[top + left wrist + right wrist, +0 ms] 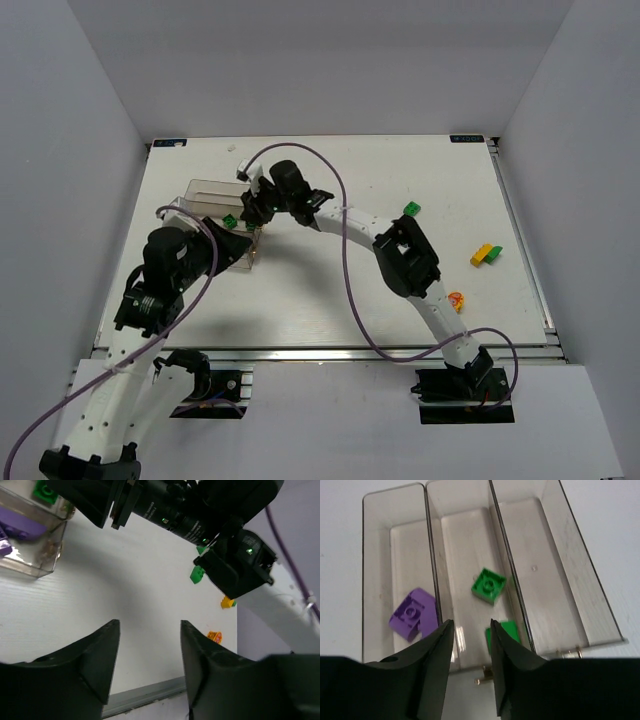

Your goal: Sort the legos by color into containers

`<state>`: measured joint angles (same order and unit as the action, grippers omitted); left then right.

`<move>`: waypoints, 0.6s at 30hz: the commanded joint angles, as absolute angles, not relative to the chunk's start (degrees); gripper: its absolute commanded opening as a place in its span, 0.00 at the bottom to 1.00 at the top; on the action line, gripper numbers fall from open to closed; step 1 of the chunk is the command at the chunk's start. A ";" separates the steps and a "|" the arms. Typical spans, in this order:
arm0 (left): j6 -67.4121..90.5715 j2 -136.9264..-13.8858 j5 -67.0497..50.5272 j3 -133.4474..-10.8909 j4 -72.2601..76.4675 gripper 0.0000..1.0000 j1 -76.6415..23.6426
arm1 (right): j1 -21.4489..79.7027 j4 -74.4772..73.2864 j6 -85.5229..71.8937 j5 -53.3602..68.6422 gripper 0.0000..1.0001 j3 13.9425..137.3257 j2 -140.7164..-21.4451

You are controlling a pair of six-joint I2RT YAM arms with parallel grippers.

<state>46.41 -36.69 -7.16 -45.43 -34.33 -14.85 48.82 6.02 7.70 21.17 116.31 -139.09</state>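
Hovering right gripper (470, 630), half-open, empty

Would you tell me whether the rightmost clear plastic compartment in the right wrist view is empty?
Empty: the rightmost clear compartment shows only bare floor; green plastic bricks lie next door.

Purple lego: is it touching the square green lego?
Apart. The right wrist view shows the purple lego in the left compartment, the square green lego in the middle one, a clear wall between them.
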 commanded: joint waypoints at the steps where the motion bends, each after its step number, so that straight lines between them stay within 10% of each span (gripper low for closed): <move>1: 46.23 -40.77 -14.49 -47.20 -27.35 0.59 -15.03 | 45.02 2.39 5.11 21.19 0.39 114.97 -126.93; 4: 46.67 -47.71 -19.49 -47.11 -21.73 0.34 -15.56 | 38.78 -7.09 2.90 22.92 0.00 110.84 -118.76; 9: 45.71 -63.14 -21.01 -49.91 -14.69 0.23 -21.70 | 23.26 -24.76 5.00 29.09 0.00 101.72 -108.75; 11: 43.86 -72.10 -19.78 -55.16 -14.50 0.36 -26.77 | 18.40 -30.39 9.46 29.71 0.01 97.75 -105.75; 14: 40.62 -81.27 -16.46 -64.29 -16.77 0.65 -34.07 | 10.84 -34.53 12.21 31.02 0.77 90.81 -100.91; 18: 34.64 -99.08 -11.88 -77.21 -20.90 0.84 -41.37 | 3.70 -37.35 11.87 33.04 0.83 85.70 -96.34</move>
<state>40.38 -92.18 -15.33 -69.19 -18.70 -36.62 4.49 -29.63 10.11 28.88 88.09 -98.94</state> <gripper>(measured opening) 0.825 0.825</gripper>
